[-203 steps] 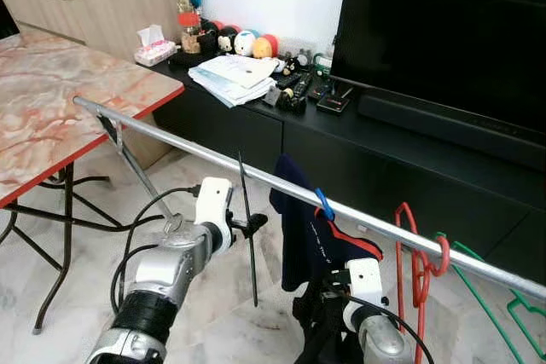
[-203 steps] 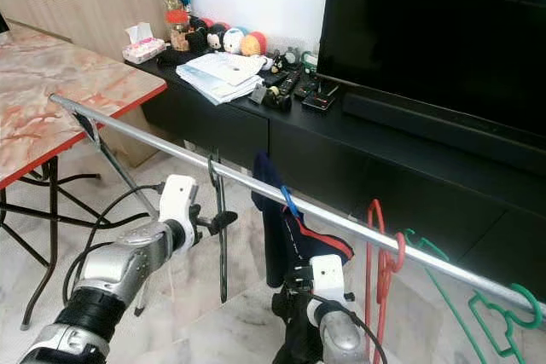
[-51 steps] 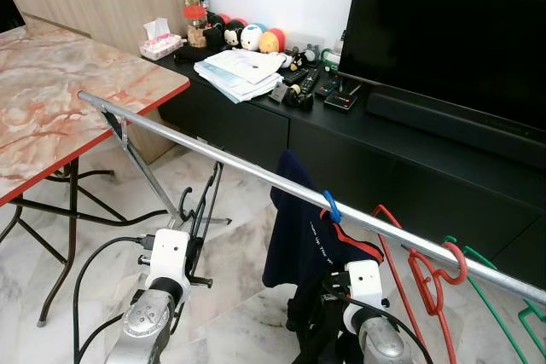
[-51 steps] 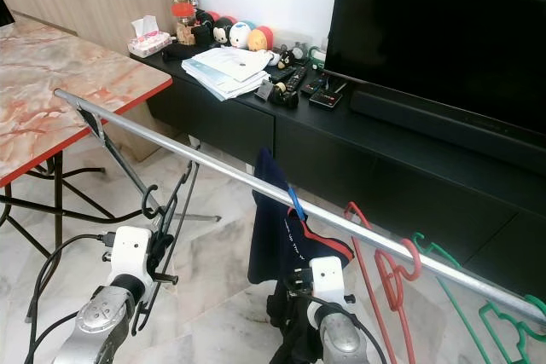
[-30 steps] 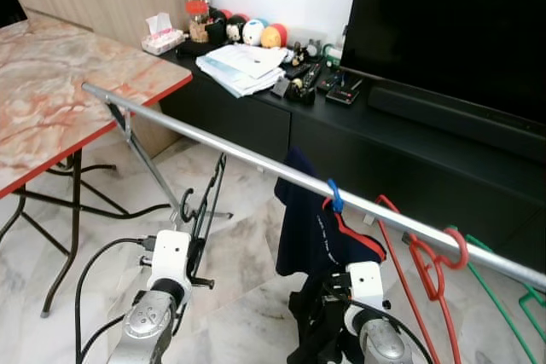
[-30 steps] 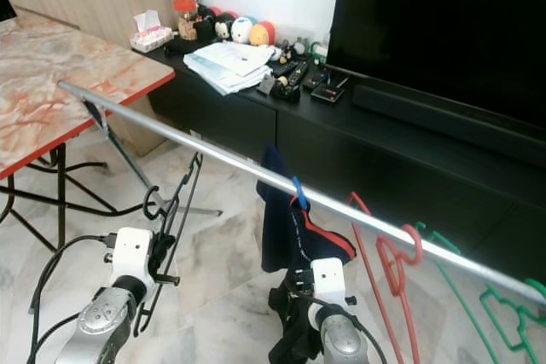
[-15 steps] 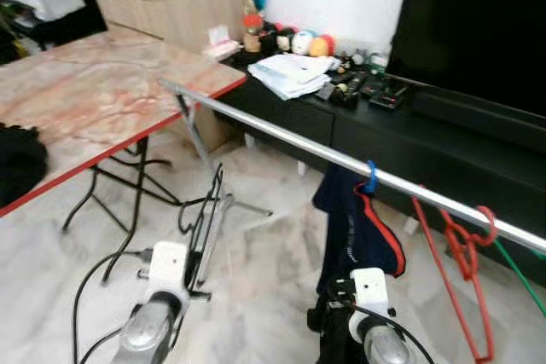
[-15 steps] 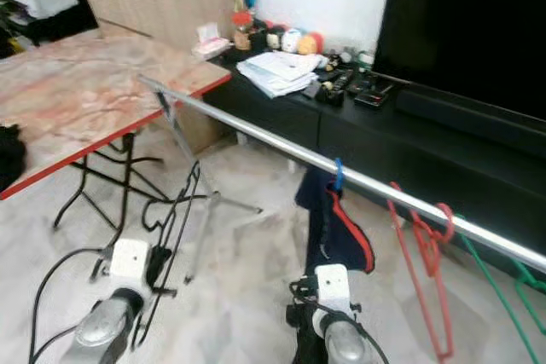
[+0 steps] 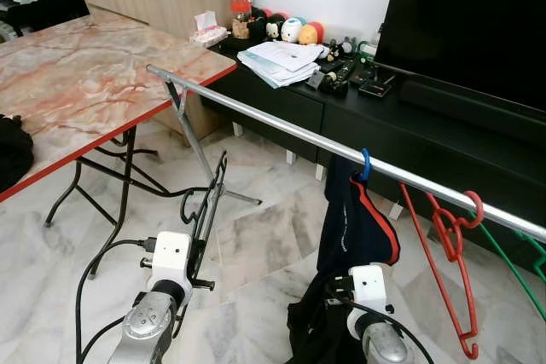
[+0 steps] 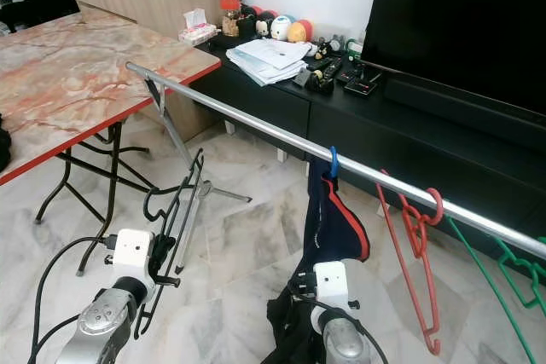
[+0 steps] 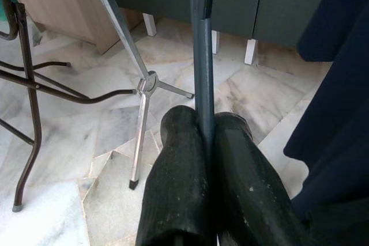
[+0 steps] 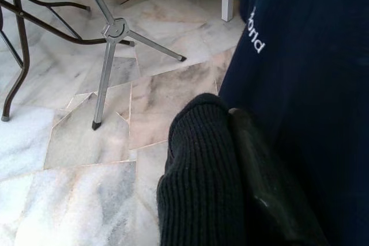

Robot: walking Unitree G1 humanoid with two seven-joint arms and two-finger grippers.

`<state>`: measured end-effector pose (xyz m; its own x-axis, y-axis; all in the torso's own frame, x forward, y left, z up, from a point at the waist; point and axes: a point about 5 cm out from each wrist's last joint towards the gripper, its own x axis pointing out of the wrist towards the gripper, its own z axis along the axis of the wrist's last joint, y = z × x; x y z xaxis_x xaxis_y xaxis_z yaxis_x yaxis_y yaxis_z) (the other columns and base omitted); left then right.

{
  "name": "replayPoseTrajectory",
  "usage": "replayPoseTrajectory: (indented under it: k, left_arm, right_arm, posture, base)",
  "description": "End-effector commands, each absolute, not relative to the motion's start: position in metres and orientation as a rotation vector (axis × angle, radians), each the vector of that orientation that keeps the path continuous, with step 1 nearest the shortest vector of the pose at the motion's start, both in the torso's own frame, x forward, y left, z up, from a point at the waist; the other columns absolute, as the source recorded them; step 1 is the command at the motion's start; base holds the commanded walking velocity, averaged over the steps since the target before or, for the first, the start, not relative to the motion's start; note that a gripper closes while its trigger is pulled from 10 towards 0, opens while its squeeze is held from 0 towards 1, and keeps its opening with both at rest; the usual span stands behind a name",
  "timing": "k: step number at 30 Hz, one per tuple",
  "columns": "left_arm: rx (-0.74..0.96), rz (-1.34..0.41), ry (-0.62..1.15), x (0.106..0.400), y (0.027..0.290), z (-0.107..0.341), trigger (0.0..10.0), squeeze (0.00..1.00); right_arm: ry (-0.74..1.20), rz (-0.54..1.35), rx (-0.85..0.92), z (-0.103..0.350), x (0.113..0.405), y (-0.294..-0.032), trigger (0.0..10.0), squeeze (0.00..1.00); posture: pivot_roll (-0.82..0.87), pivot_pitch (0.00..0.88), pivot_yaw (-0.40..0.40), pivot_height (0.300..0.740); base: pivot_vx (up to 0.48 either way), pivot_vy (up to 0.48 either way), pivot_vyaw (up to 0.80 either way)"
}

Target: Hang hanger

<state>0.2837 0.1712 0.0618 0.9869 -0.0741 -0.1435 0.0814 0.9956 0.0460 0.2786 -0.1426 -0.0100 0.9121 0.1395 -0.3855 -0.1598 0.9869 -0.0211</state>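
My left gripper (image 11: 206, 120) is shut on the thin bar of a black hanger (image 9: 207, 207). It holds the hanger low at the lower left, well below the silver rail (image 9: 281, 130), hook end up. My right gripper (image 12: 230, 113) is low too, shut on a black knit cloth (image 12: 202, 171) bunched under it (image 9: 311, 330). A navy garment (image 9: 351, 228) hangs from the rail on a blue hook (image 9: 365, 162), just beyond the right gripper. Further right on the rail hang a red hanger (image 9: 448, 240) and a green hanger (image 10: 503, 266).
The rail's stand leg (image 9: 198, 147) spreads over the marble floor ahead of the left arm. A marble-topped folding table (image 9: 77, 83) stands on the left. A black console (image 9: 281, 100) with papers and toys and a large TV (image 9: 478, 23) lie behind the rail.
The view has swung and pulled back from the rail. Since 6.8 s ago my left gripper has moved at about the same height with the black hanger; lately both arms have held still.
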Motion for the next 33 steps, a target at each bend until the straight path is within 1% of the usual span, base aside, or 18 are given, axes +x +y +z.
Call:
replayPoseTrajectory:
  k: [1,5,25,33]
  left_arm:
    - [0.052,-0.072,0.139,0.2840,0.1739,0.0630,10.0,0.00]
    - [0.052,-0.073,0.137,0.2839,0.1738,0.0630,10.0,0.00]
    - [0.056,-0.077,0.135,0.2839,0.1732,0.0634,10.0,0.00]
    - [0.053,-0.071,0.145,0.2835,0.1737,0.0620,10.0,0.00]
  right_arm:
    - [0.382,0.155,-0.049,-0.0080,0.2802,-0.1416,10.0,0.00]
    - [0.382,0.155,-0.049,-0.0080,0.2801,-0.1418,10.0,0.00]
    - [0.379,0.160,-0.048,-0.0078,0.2802,-0.1413,10.0,0.00]
    - [0.380,0.162,-0.047,-0.0081,0.2799,-0.1409,10.0,0.00]
  posture:
    - [0.05,0.089,0.053,0.740]
    - [0.05,0.089,0.053,0.740]
    - [0.05,0.089,0.051,0.740]
    - [0.05,0.089,0.050,0.740]
  base:
    - [0.000,0.000,0.00]
    - [0.000,0.000,0.00]
    - [-0.262,0.000,0.00]
    - [0.000,0.000,0.00]
